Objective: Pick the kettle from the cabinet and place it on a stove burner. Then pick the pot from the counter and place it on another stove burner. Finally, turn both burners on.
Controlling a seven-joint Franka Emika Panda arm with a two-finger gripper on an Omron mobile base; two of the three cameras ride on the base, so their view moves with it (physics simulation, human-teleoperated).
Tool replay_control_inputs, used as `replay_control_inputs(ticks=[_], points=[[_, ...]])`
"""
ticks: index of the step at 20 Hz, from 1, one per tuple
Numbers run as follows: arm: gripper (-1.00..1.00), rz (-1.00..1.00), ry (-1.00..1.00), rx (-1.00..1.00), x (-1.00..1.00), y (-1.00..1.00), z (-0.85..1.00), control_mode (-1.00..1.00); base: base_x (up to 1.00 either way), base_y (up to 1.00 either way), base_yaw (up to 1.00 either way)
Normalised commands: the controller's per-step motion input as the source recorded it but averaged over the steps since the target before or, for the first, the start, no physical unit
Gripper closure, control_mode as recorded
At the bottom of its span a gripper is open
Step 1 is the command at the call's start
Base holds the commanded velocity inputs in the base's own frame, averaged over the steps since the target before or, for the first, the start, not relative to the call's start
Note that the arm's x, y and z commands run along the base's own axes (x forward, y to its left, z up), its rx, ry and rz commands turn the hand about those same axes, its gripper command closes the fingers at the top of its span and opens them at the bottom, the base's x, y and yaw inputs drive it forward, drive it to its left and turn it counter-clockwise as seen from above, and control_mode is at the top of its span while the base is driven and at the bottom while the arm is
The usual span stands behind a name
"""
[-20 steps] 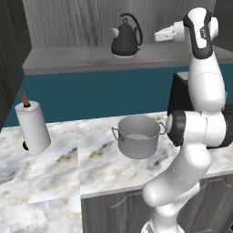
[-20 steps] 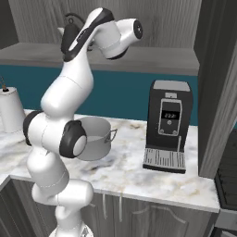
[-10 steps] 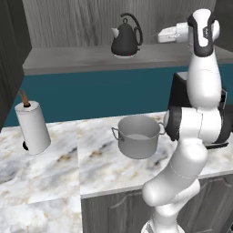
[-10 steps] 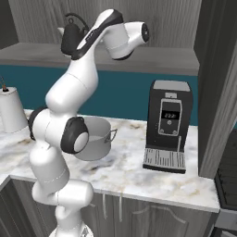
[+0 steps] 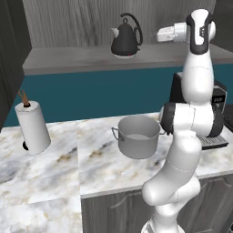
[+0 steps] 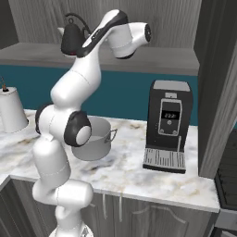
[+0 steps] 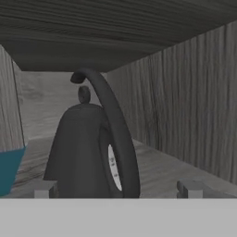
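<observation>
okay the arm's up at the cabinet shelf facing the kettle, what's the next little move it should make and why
Probably ease the hand straight forward. In the hand view the kettle stands on the cabinet shelf just ahead, its looping handle between the fingertips, and the jaws are spread wide with nothing in them. From the left base view the gripper is short of the kettle.

Pale digits on the small dark display of the black box-shaped coffee machine (image 6: 168, 125) on my counter, too blurred for me to read for certain, no other text, label or brand I can read
</observation>
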Motion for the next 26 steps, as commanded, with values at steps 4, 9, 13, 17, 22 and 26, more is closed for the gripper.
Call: replay_control_inputs(ticks=[4, 9, 13, 17, 22, 26], points=[[-1.00, 0.04, 0.00, 0.01, 0.20, 0.00, 0.00, -1.00, 0.00, 0.00, 0.00], [-1.00, 0.05, 0.00, 0.00, 0.20, 0.03, 0.00, -1.00, 0.00, 0.00, 0.00], [-1.00, 0.06, 0.00, 0.00, 0.22, 0.10, 0.00, -1.00, 0.00, 0.00, 0.00], [-1.00, 0.05, 0.00, 0.00, 0.18, 0.23, 0.00, -1.00, 0.00, 0.00, 0.00], [-1.00, 0.05, 0.00, 0.00, 0.05, 0.37, 0.00, -1.00, 0.00, 0.00, 0.00], [-1.00, 0.03, 0.00, 0.00, 0.00, 0.34, 0.00, -1.00, 0.00, 0.00, 0.00]])
